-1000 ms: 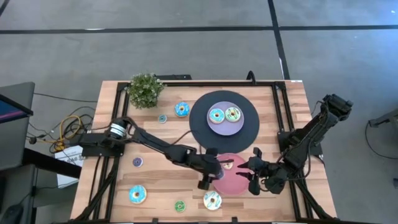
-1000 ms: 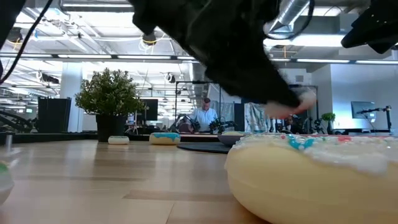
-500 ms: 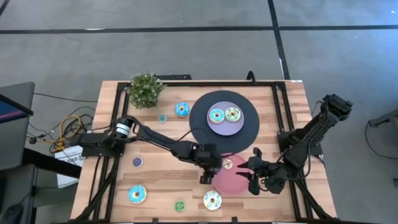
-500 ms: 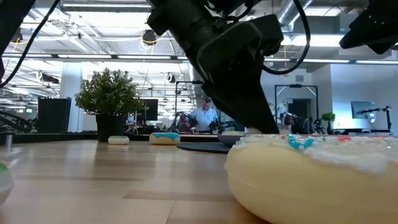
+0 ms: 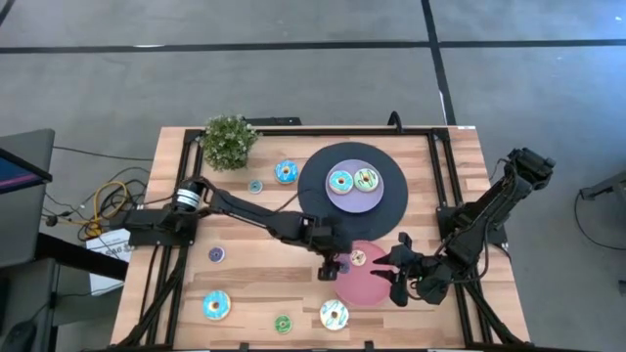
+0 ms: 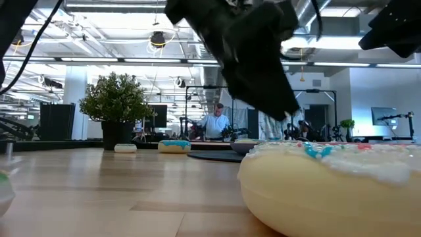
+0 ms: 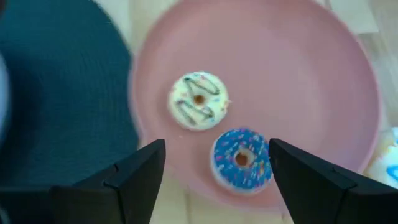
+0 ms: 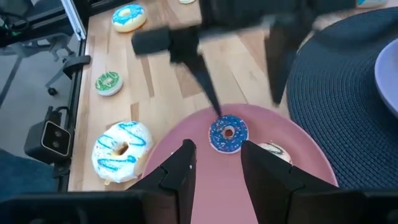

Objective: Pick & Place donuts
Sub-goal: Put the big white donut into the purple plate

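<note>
My left gripper (image 5: 334, 265) hangs open over the far-left edge of the pink plate (image 5: 377, 286). In its wrist view the fingers (image 7: 216, 147) stand on either side of a blue sprinkled donut (image 7: 241, 158) without touching it. This donut (image 8: 228, 132) lies flat on the plate beside a pale yellow one (image 7: 199, 101). My right gripper (image 8: 217, 152) waits mostly shut at the plate's right side (image 5: 401, 271). Two donuts (image 5: 340, 182) (image 5: 366, 180) rest on the lavender plate. Others lie on the wood: blue-iced (image 5: 286, 172), (image 5: 216, 305), green (image 5: 283, 324), white (image 5: 334, 315), purple (image 5: 216, 254).
The large black disc (image 5: 318, 200) carries the lavender plate (image 5: 355, 198) at the far middle. A potted plant (image 5: 229, 142) stands at the far left. The white donut (image 6: 335, 184) fills the low view's foreground. Several donuts lie on the wood between the left arm and the near edge.
My left gripper has shifted a little toward the table's far side, over the pink plate's edge. In the low view it came down toward the plate and then rose again. My right arm has kept still.
</note>
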You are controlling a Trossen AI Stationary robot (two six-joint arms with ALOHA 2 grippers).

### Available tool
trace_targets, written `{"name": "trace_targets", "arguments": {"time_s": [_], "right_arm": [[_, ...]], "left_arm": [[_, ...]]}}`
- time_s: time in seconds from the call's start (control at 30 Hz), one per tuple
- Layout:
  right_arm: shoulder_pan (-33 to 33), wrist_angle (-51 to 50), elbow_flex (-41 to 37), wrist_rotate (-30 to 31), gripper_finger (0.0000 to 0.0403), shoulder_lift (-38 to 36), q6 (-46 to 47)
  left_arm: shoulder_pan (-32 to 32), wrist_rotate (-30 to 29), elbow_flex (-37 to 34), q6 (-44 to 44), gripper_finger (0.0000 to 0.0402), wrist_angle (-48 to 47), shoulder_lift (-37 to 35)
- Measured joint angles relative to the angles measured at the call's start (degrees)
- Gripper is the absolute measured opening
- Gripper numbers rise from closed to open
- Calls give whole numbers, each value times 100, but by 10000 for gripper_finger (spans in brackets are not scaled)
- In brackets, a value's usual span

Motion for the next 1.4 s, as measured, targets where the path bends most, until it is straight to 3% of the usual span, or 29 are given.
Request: {"name": "trace_targets", "arguments": {"time_s": [0.13, 0.23, 0.37, 0.53, 0.67, 0.8, 1.03, 1.13, 1.4], "right_arm": [[-35, 11, -1, 1, 118, 0, 308], [-147, 22, -2, 18, 118, 0, 652], [-426, 48, 0, 17, 118, 0, 1119], [-1002, 429, -1, -2, 125, 111, 1069], [-1534, 1055, 0, -128, 150, 287, 124], [-2089, 1798, 97, -629, 187, 497, -851], [-2632, 1809, 946, -1669, 245, 1081, -2045], [-2677, 1133, 1706, -1968, 248, 1460, -2219], [-2436, -3104, 4531, -2095, 226, 2874, -1394]], "left_arm": [[72, 7, -134, 306, 279, -247, -469], [125, 163, -639, 495, 279, -14, -1006], [217, 270, -1891, 497, 279, 599, -1941], [303, 103, -3717, 6, 279, 1533, -3375], [302, -284, -4952, -202, 279, 1983, -4632], [286, -362, -5880, -483, 279, 2206, -5816], [278, -409, -6908, -663, 279, 2515, -7258], [277, -653, -7122, -614, 279, 2509, -7591], [277, -831, -7310, -617, 279, 1900, -7782]]}}
